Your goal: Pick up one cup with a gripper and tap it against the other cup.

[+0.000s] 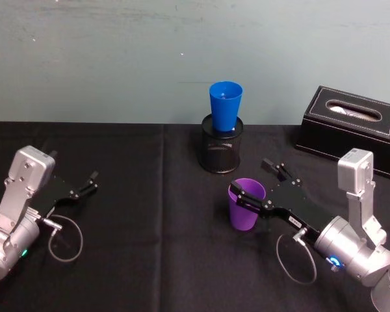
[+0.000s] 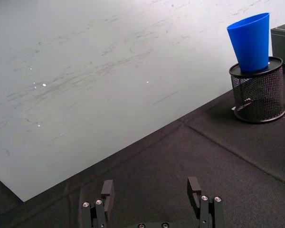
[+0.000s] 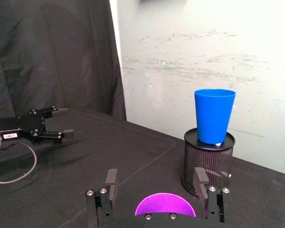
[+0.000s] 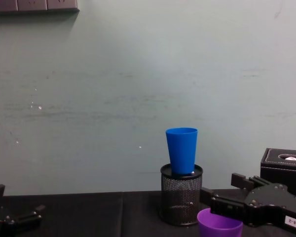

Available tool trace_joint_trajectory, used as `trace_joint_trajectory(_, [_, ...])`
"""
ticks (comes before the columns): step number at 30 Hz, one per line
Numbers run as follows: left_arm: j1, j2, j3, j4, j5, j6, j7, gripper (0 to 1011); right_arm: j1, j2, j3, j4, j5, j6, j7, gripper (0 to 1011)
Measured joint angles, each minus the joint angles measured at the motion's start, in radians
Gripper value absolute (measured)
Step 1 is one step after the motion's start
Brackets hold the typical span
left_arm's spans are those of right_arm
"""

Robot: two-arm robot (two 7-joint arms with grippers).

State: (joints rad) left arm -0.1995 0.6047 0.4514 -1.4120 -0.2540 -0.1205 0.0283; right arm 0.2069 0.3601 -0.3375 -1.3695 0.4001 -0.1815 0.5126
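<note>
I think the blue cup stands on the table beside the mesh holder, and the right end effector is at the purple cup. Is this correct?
Not quite. The blue cup stands on top of the mesh holder, not on the table beside it; the chest view shows this plainly. The right end effector is indeed at the purple cup.

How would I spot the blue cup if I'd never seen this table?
Find the black table before the pale wall. Near its back edge stands a black mesh pen holder. The blue cup sits upright on its flat top, raised above the purple cup on the cloth.
</note>
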Motion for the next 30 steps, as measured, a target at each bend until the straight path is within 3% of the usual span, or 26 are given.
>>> trace_joint_trajectory(30, [0.000,0.000,0.000,0.000,0.000,0.000,0.000,1011,0.002,-0.002,-0.001,0.005,-0.001,0.000,-0.003,1003])
